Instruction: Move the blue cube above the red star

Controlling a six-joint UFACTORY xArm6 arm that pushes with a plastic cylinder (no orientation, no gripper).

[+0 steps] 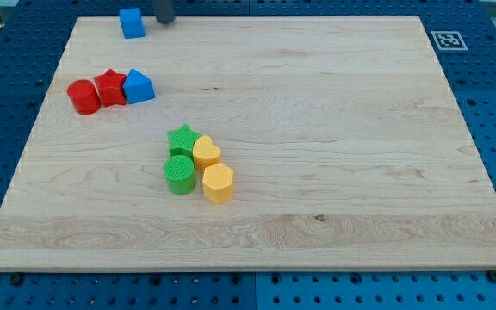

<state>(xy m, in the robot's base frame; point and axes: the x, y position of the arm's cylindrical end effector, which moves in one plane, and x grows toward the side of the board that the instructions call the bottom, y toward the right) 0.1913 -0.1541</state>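
The blue cube (132, 22) sits near the top edge of the wooden board, toward the view's left. The red star (109, 87) lies lower down at the left, between a red cylinder (83, 96) and a blue triangular block (139, 86), touching both. My tip (164, 19) is at the top edge, just to the right of the blue cube, with a small gap between them. Only the rod's lower end shows; the rest is cut off by the view's top.
A cluster sits near the board's middle: a green star (182, 139), a green cylinder (179, 174), a yellow heart (207, 152) and a yellow hexagon (218, 182). A marker tag (446, 40) lies off the board's top right corner.
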